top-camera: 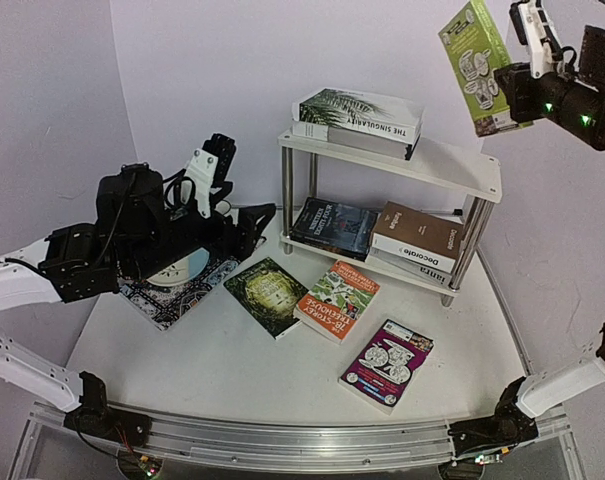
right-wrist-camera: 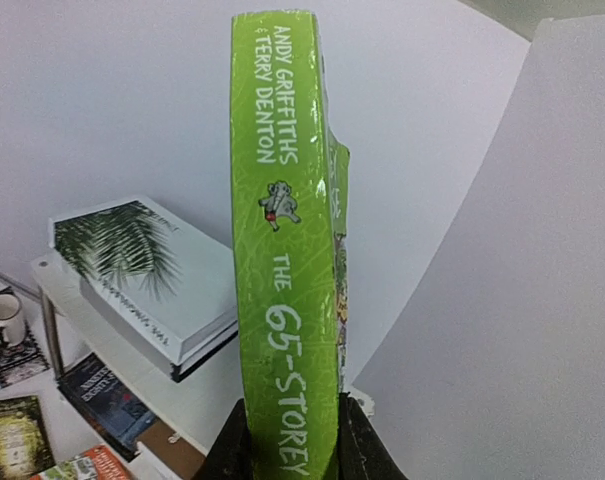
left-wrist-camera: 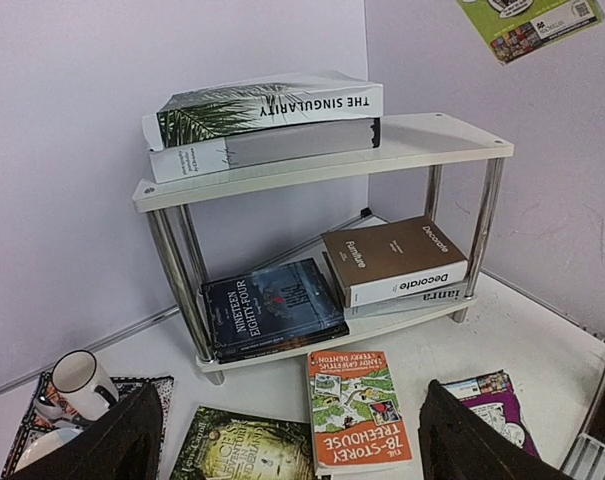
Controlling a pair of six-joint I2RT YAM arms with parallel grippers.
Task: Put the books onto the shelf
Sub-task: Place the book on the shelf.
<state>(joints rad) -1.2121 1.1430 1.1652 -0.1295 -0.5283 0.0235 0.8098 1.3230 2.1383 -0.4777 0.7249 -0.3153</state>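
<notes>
You had plain pale walls (top-camera: 182,80) closing in on three sides behind the white table (top-camera: 212,370). The light was soft and even, the shadows were faint, and an aluminium rail (top-camera: 282,445) ran along your near edge.

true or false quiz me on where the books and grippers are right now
1. The right gripper holds the lime green book up in the air. True.
2. The top tier of the shelf has no books on it. False: the white palm-leaf book lies there on top of a grey book.
3. The orange book lies on the table between the dark green book and the magenta book. True.
4. The left gripper is shut on the mug. False: its jaws stand open and hold nothing.
5. The brown book is on the shelf's lower tier. True.
</notes>
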